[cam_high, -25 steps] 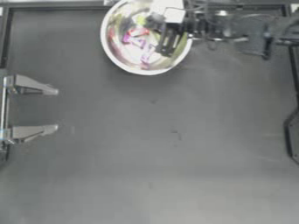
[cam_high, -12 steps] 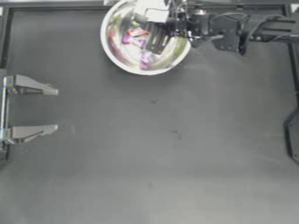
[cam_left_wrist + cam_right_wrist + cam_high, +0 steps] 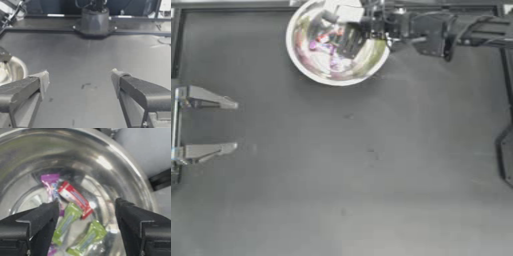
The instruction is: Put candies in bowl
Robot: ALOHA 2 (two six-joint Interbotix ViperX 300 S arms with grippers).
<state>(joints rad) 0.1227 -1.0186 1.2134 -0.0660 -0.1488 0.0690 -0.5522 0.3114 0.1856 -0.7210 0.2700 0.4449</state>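
- Left gripper (image 3: 234, 126) parked at the tabletop's left edge, jaws spread wide, holding nothing.
- Right gripper (image 3: 85, 208) over the steel bowl (image 3: 308, 65) at the far edge, jaws apart, empty.
- Candies inside the bowl: red-and-white candy (image 3: 75, 198), two yellow-green candies (image 3: 66, 221), purple-pink candy (image 3: 50, 181).

Both hands (image 3: 350, 42) (image 3: 236, 125) gaping, empty.

Right claw (image 3: 86, 204): dark grey blocky fingers. Left claw (image 3: 80, 75): pale-tipped.
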